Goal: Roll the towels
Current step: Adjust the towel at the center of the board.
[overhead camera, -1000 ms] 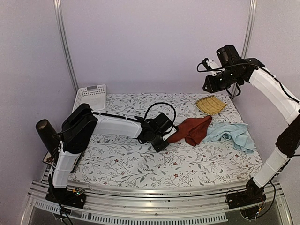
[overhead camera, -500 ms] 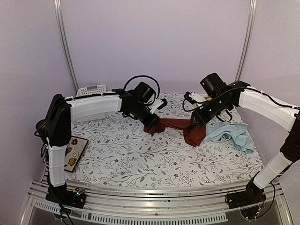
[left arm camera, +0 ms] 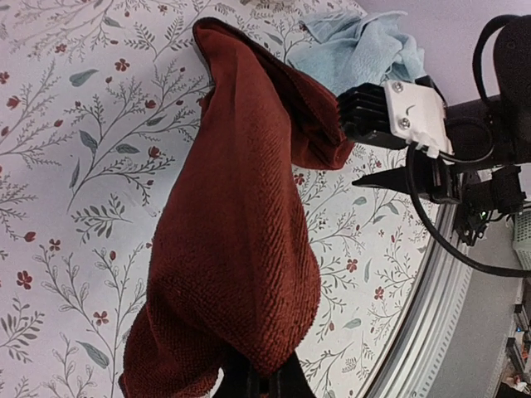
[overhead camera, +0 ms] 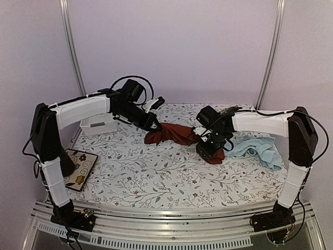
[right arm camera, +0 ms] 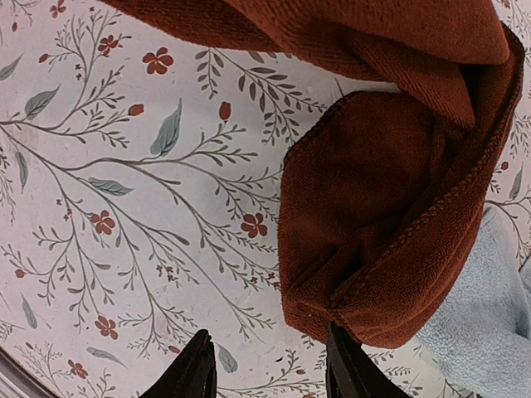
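A table spread with a floral tablecloth (overhead camera: 156,182) is enclosed by pale lilac walls (overhead camera: 171,52), and both towels are found toward its far right part. The rust-red towel (overhead camera: 174,134) is stretched in a loose, sagging band between the two arms. Its left end is pinched in the closed left gripper (overhead camera: 155,125) and appears raised off the cloth. Its right end is folded over on itself and rests on the table beneath the right gripper (overhead camera: 208,147). In the right wrist view the fingers (right arm camera: 199,369) of that gripper are seen standing apart with only tablecloth between them, one of them just at the hem of the folded end; nothing is held there. The pale blue towel (overhead camera: 257,148) is left crumpled just to the right of the red one, touching it, and is handled by neither arm.

No roll is to be seen in either towel, so the task is judged to be at an early stage. The red towel is yet to be laid flat and rolled, and the blue one lies untouched in its heap.

Counted:
- two towels, one red and one blue, none rolled
- two grippers, one closed and one parted
- one white basket (overhead camera: 96,125) at the far left
- one patterned tile (overhead camera: 78,166) at the near left edge
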Tool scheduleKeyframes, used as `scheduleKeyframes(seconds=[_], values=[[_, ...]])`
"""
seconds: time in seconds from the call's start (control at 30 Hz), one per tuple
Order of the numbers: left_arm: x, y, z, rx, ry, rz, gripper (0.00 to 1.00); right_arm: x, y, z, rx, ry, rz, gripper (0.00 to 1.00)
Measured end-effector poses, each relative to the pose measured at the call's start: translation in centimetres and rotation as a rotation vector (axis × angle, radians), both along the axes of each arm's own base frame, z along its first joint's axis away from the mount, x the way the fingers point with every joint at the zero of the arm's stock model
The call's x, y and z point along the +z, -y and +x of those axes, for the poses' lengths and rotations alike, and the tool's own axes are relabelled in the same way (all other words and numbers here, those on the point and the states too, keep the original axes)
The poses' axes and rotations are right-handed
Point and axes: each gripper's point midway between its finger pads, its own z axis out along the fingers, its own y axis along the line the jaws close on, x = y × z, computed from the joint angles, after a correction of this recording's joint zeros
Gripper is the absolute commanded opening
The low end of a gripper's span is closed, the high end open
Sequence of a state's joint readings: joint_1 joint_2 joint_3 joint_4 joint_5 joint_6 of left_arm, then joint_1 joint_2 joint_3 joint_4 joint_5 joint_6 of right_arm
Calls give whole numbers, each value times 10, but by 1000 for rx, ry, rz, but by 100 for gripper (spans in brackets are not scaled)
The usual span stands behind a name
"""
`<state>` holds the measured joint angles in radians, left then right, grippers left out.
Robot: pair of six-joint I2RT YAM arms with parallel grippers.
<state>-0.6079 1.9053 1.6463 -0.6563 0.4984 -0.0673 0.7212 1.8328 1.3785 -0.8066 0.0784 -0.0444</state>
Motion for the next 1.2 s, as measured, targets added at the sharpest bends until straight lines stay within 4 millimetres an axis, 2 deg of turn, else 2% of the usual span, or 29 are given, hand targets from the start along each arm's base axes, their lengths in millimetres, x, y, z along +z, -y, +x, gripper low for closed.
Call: scheduleKeyframes(seconds=[0.1, 0.2, 0.33, 0.47, 0.67, 0.87, 0.93, 1.0, 1.03, 1.1, 1.2], values=[[-6, -11, -7, 10, -61, -12, 0, -11, 6, 4, -42, -3, -39, 41], [-7, -30, -9, 50, -105, -21, 0, -15, 10, 7, -85, 2, -54, 38], [2, -57, -6, 116, -115, -38, 0, -17, 14, 11, -134, 2, -47, 33], [12, -74, -7, 151, -104, -52, 0, -25, 18, 17, -175, -7, -45, 32], [6, -79, -14, 154, -125, -49, 0, -39, 18, 23, -186, -10, -59, 30], [-4, -84, -18, 162, -153, -38, 0, -37, 18, 35, -198, 40, -66, 12], [-4, -88, -19, 169, -157, -36, 0, -35, 18, 41, -206, 65, -72, 13], [-5, -91, -20, 176, -160, -34, 0, -37, 20, 46, -216, 82, -82, 18], [-5, -92, -20, 179, -162, -33, 0, -39, 21, 47, -218, 86, -89, 25], [-4, -94, -21, 184, -163, -33, 0, -42, 22, 48, -220, 85, -95, 31], [-4, -96, -20, 189, -160, -32, 0, -44, 21, 49, -213, 87, -95, 33]])
